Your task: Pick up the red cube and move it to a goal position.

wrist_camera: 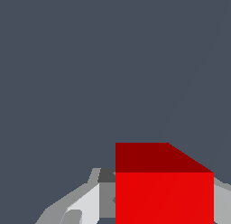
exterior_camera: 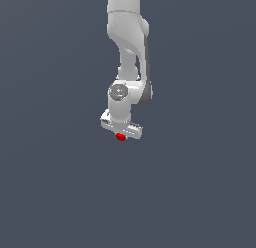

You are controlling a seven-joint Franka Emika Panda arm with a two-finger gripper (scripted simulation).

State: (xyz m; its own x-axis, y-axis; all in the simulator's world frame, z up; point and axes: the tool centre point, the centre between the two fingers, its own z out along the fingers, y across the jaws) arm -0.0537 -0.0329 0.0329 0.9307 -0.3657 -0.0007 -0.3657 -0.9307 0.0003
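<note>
Panda arm with red cube at gripper, plain grey-blue scene.

Exterior view: white arm point(exterior_camera: 129, 52) hangs down from the top edge, gripper point(exterior_camera: 121, 134) at its low end, slightly tilted. Red cube point(exterior_camera: 120, 137) sits right under the gripper body, touching it, tiny against the hand's width; fingers too small to make out here. Wrist view: red cube point(wrist_camera: 164, 191) fills the near corner, grey-white fingers point(wrist_camera: 85, 205) flank it on both sides and press against it, so gripper is clamped on the cube. Background flat grey-blue, nothing to tell the cube's height from.
</note>
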